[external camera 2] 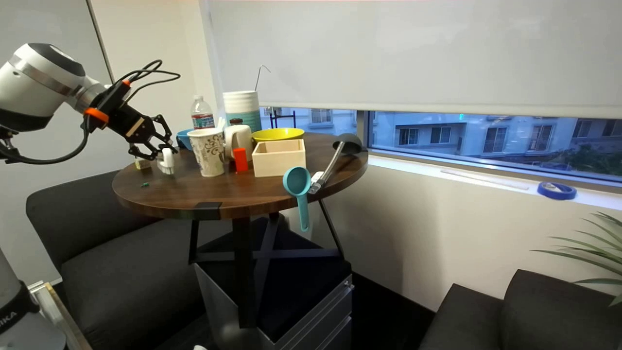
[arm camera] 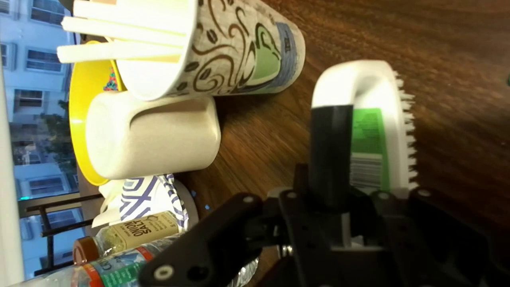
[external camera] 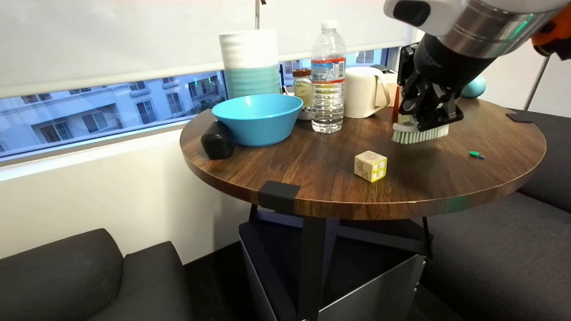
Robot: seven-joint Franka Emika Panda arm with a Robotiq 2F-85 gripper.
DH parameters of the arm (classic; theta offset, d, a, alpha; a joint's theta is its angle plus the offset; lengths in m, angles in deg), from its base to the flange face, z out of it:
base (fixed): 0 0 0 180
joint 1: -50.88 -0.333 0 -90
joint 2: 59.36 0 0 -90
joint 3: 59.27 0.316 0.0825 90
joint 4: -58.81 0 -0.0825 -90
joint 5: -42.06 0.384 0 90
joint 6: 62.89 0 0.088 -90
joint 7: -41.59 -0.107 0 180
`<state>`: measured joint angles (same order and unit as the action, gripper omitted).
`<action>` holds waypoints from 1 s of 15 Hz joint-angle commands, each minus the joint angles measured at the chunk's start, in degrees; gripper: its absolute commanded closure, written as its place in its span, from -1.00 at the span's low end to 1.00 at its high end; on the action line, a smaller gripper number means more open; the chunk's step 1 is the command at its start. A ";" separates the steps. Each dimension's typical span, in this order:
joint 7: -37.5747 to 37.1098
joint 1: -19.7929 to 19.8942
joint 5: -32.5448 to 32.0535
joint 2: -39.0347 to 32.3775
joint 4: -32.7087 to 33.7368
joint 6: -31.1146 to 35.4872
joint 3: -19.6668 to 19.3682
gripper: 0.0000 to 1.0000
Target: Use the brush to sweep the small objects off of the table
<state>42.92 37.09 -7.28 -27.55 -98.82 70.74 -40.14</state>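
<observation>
Brush (arm camera: pixel 370 151) pinched by its handle (arm camera: pixel 331 147) in the hand (arm camera: pixel 338 199), white bristles (external camera: pixel 421 135) downward over the counter (external camera: pixel 312 165); cannot tell about contact with its top. Lying on the counter near the brush, small objects (external camera: pixel 474 154), green and dark blue in an exterior view. Lower in that view, a block (external camera: pixel 370 166), apart from the brush. Farther back, a water bottle (external camera: pixel 328 80) near a blue bowl (external camera: pixel 258 122). Upright near the brush, a paper cup (arm camera: pixel 247 52), with at least 3 pale sticks (arm camera: pixel 123 35) inside, in the wrist view.
</observation>
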 commanded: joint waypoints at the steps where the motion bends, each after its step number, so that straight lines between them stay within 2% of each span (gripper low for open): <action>1: -2.56 -0.19 -4.25 -0.73 0.10 2.57 -0.85 0.96; 9: -2.02 -0.73 -3.04 -3.91 0.08 2.95 -2.06 0.96; 15: 4.24 -3.49 0.83 -4.92 0.20 3.60 -4.50 0.96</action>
<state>43.84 35.67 -8.68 -31.35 -98.64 73.06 -42.79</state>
